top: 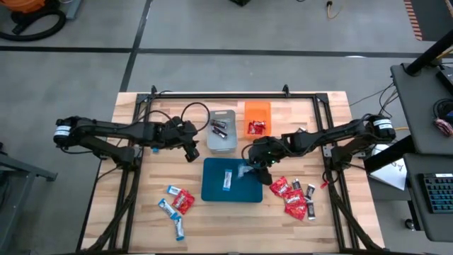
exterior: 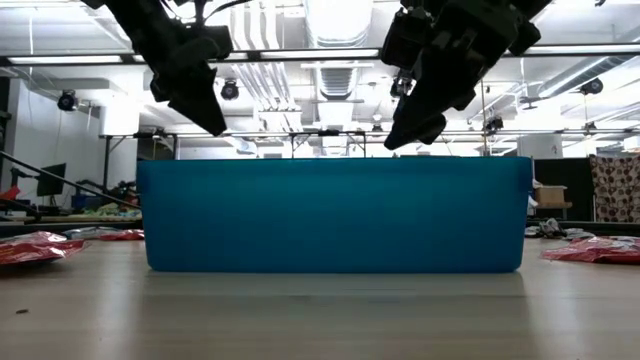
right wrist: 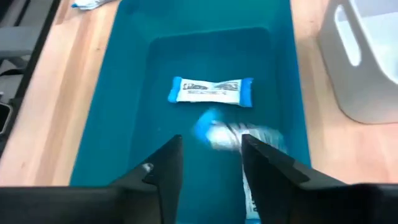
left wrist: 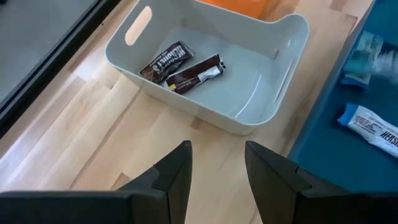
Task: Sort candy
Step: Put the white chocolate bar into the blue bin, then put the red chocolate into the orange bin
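Grey tray — orange tray — blue tray

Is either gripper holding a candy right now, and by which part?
Neither. The right gripper is open over the blue tray; a blurred blue-and-white bar lies beyond its fingers, apparently released. The left gripper is open and empty beside the grey tray.

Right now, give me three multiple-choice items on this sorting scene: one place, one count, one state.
1. Where is the right hand?
A. over the blue tray
B. over the orange tray
C. off the table

2. How many dark bars lie in the grey tray?
A. none
B. two
C. five

3. The left hand is:
A. shut on a red packet
B. open and empty
C. inside the grey tray

A: the high view puts it at the blue tray's edge.
B: the left wrist view shows two dark bars.
B: its fingers stand apart above bare wood beside the tray.
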Robot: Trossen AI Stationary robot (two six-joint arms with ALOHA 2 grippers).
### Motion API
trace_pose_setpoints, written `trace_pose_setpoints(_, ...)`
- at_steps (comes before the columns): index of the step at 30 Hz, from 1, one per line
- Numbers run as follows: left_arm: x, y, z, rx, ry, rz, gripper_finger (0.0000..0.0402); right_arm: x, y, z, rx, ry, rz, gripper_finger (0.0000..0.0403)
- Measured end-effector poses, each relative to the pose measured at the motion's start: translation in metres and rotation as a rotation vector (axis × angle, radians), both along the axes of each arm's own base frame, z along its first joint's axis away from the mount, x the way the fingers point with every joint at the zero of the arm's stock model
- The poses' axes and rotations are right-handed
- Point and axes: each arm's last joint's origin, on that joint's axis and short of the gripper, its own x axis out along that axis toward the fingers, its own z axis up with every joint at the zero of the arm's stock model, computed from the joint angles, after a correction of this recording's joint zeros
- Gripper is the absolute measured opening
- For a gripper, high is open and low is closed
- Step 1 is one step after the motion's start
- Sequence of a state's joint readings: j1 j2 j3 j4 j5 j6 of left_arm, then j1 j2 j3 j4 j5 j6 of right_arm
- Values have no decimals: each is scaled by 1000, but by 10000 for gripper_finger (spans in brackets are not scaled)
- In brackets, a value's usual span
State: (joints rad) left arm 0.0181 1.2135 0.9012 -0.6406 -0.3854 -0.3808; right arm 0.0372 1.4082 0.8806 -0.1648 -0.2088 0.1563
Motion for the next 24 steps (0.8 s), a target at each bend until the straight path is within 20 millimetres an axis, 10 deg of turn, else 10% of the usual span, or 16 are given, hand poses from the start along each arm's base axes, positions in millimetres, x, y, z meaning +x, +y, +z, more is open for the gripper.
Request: trace_pose_setpoints(24,4,28,-80,-66,495,455,189,-22,-3,33,-87,-79,8,196)
